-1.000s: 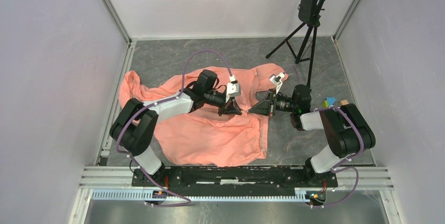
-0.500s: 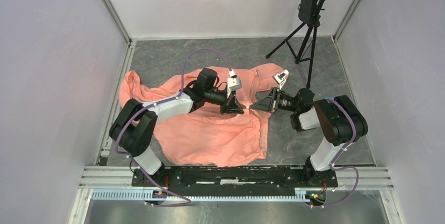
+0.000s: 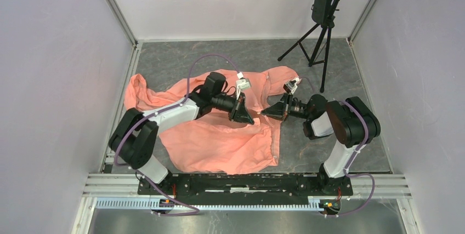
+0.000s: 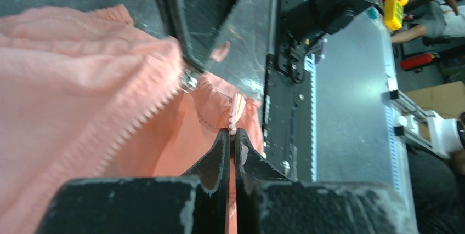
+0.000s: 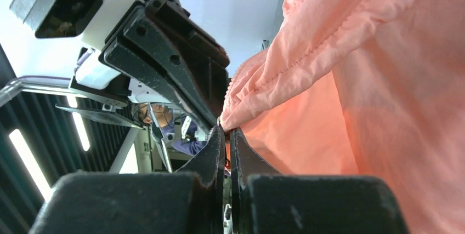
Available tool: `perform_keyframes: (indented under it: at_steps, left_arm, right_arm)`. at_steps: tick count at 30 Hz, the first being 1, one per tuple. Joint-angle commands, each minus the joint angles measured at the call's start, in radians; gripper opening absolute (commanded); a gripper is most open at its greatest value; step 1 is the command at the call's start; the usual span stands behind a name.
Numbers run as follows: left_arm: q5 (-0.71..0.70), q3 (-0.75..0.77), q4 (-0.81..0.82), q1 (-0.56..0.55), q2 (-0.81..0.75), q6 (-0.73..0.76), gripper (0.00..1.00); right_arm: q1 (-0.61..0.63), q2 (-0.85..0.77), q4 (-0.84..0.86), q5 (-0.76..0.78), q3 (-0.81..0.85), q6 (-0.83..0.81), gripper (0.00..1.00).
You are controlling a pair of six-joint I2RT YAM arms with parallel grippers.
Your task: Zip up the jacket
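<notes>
The salmon-pink jacket (image 3: 219, 135) lies spread on the grey table (image 3: 175, 58), its front open. My left gripper (image 3: 251, 119) is shut on the pale zipper strip (image 4: 237, 110) at the front edge. A row of zipper teeth (image 4: 143, 118) runs off to the left, ending at a small metal piece (image 4: 190, 80). My right gripper (image 3: 263, 112) faces it from the right, a hand's width away, and is shut on the folded edge of the jacket (image 5: 285, 64). In the right wrist view the left gripper (image 5: 216, 124) sits just beyond my fingertips (image 5: 219, 135).
A black tripod stand (image 3: 323, 36) stands at the back right. Metal frame walls enclose the table on three sides. The arms' black base rail (image 3: 247, 182) runs along the near edge. One sleeve (image 3: 134, 89) reaches toward the left wall.
The right arm's elbow has swung in to the left, its gripper staying close to the left gripper. The left gripper has shifted slightly forward with the fabric.
</notes>
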Motion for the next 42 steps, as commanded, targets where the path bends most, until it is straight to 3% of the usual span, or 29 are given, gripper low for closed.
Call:
perform_keyframes:
  at_steps: [1, 7, 19, 42]
  left_arm:
    - [0.123, -0.022, -0.136, 0.030, -0.088, 0.016, 0.02]
    - [0.161, 0.053, -0.318, 0.046, -0.029, 0.172, 0.02]
    - [0.145, 0.094, -0.206, 0.049, 0.011, 0.094, 0.02]
    - [0.104, 0.159, -0.301, 0.049, 0.072, 0.171, 0.02]
  right_arm:
    - [-0.004, 0.022, 0.483, -0.004, -0.006, 0.061, 0.00]
    - [-0.004, -0.005, 0.483, -0.013, -0.013, 0.042, 0.00]
    - [0.034, 0.010, 0.474, -0.028, -0.002, 0.027, 0.00]
    - [0.048, 0.001, 0.483, -0.034, -0.005, 0.016, 0.00]
